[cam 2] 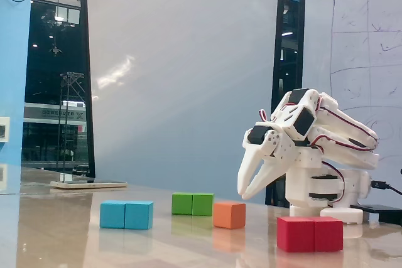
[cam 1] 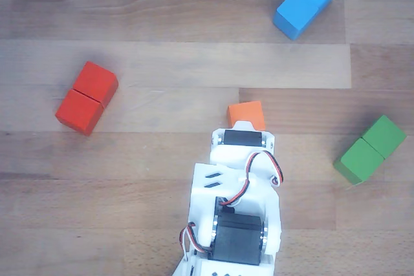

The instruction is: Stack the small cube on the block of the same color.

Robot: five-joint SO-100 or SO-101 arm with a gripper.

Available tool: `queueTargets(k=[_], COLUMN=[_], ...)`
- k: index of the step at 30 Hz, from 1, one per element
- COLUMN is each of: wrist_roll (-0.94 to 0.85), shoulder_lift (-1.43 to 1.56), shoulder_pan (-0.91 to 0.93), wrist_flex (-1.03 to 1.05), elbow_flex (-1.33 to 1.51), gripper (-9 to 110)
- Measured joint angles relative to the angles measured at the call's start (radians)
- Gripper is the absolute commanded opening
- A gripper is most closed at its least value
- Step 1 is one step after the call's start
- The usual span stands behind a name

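Right now our fingers point(cam 2: 246, 187) hang in the air above the surface point(cam 2: 75, 230), closed together and holding nothing; in the fixed view both white tips point down and to the left, with nothing between the tips. The small orange cube point(cam 2: 228, 214) sits on the surface just below and to the left of those tips, not touched by them. In the other view, which looks straight down, the same orange cube point(cam 1: 246, 116) peeks out from under the front edge of our white arm point(cam 1: 236, 211), so only its far part shows.

We see three two-cube blocks lying flat around it. The red block point(cam 1: 87, 97) lies well to the left of the cube in the other view and appears nearest the camera in the fixed view point(cam 2: 310, 234). The blue block point(cam 1: 306, 2) lies toward the upper right, and the green block point(cam 1: 370, 149) rests to the right of our arm. All three stand well apart from the cube and from each other.
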Motion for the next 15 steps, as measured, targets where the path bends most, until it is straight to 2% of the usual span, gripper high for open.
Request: queueTargets(k=[15], wrist_roll=[0.000], shoulder_lift=[0.000], shoulder_pan=[0.031], wrist_flex=[0.000], elbow_flex=[0.000], gripper=[0])
